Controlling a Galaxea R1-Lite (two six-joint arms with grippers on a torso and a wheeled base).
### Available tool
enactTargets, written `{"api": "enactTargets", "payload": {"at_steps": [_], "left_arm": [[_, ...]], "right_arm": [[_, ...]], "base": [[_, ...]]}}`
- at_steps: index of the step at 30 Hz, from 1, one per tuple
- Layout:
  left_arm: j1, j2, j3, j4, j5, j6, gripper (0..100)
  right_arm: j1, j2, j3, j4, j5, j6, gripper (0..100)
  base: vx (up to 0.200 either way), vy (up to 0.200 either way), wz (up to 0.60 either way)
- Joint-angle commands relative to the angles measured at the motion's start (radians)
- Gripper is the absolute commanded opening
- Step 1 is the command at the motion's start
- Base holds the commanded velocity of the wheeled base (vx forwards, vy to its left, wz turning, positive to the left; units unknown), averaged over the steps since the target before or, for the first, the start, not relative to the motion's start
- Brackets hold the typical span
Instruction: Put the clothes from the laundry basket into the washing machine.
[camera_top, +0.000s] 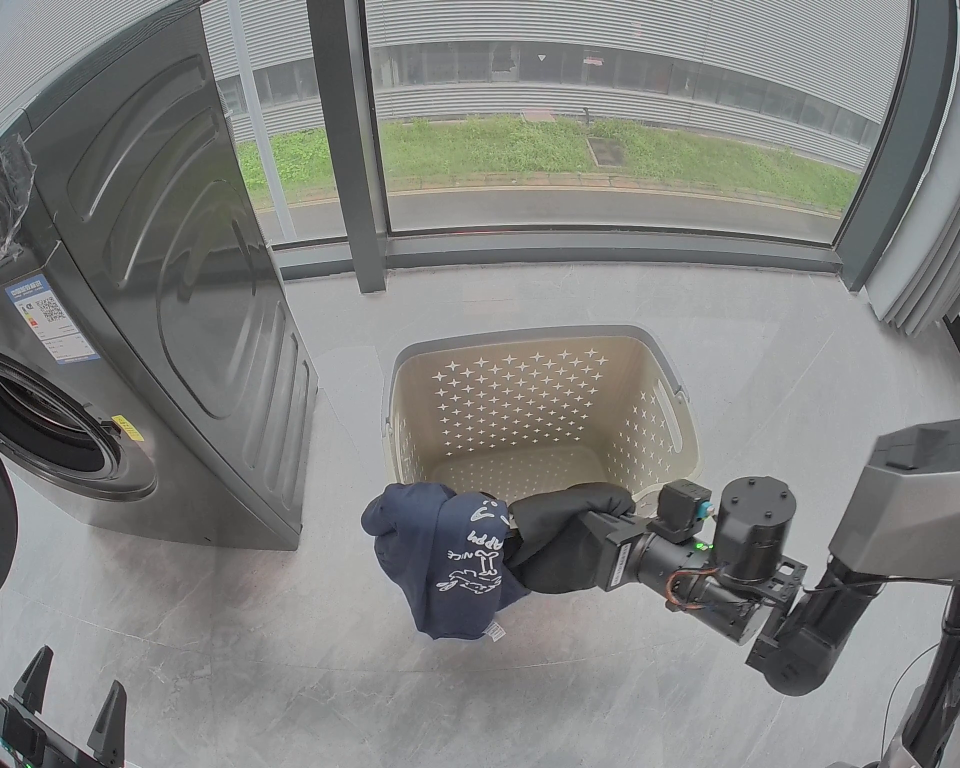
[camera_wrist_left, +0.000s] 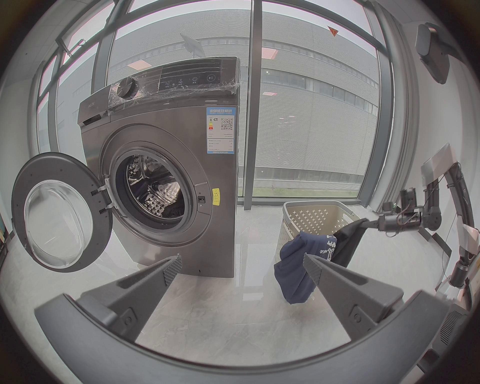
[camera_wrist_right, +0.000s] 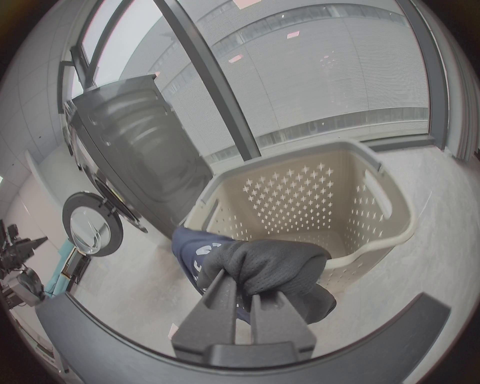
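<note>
My right gripper (camera_top: 515, 548) is shut on a black mesh piece; a navy garment with white print (camera_top: 440, 565) is draped over the basket rim beside it. The black piece hangs above the floor just in front of the cream laundry basket (camera_top: 540, 345), whose inside looks bare. From the right wrist, the fingers (camera_wrist_right: 225, 300) pinch the black mesh piece (camera_wrist_right: 270, 265) with the navy garment (camera_wrist_right: 190, 250) behind. The grey washing machine (camera_top: 150, 300) stands at the left, its round door (camera_wrist_left: 60, 220) swung wide and the drum (camera_wrist_left: 152, 187) exposed. My left gripper (camera_top: 70, 695) is open, low at the bottom left.
A tall window with a dark frame post (camera_top: 345, 140) runs behind the basket. A light curtain (camera_top: 925, 270) hangs at the far right. Bare grey floor (camera_top: 300, 660) lies between the washing machine and the basket.
</note>
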Motion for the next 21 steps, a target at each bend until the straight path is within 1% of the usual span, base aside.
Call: {"api": "enactTargets", "payload": {"at_steps": [1, 4, 9, 10, 12, 15, 17, 21], "left_arm": [[0.000, -0.007, 0.015, 0.000, 0.000, -0.001, 100], [0.000, -0.007, 0.015, 0.000, 0.000, -0.001, 100], [0.000, -0.007, 0.015, 0.000, 0.000, 0.001, 100], [0.000, -0.007, 0.015, 0.000, 0.000, 0.004, 100], [0.000, -0.007, 0.015, 0.000, 0.000, 0.006, 100], [0.000, -0.007, 0.015, 0.000, -0.003, 0.009, 100], [-0.002, -0.007, 0.015, 0.000, -0.004, 0.009, 100], [-0.002, -0.007, 0.015, 0.000, -0.004, 0.009, 100]], "right_arm": [[-0.012, -0.205, 0.079, -0.043, 0.000, -0.004, 0], [-0.011, -0.294, 0.057, -0.026, 0.007, -0.028, 0], [-0.005, -0.389, 0.034, -0.011, 0.010, -0.042, 0], [-0.005, -0.400, 0.022, 0.003, 0.011, -0.060, 0], [0.004, -0.420, 0.008, 0.028, 0.011, -0.074, 0], [0.008, -0.461, 0.014, 0.048, 0.011, -0.080, 0], [-0.003, -0.466, 0.022, 0.055, 0.010, -0.082, 0], [-0.017, -0.468, 0.024, 0.057, 0.008, -0.083, 0]], "base": [[0.000, 0.000, 0.00], [0.000, 0.000, 0.00], [0.000, 0.000, 0.00], [0.000, 0.000, 0.00], [0.000, 0.000, 0.00], [0.000, 0.000, 0.00], [0.000, 0.000, 0.00], [-0.200, 0.000, 0.00]]}}
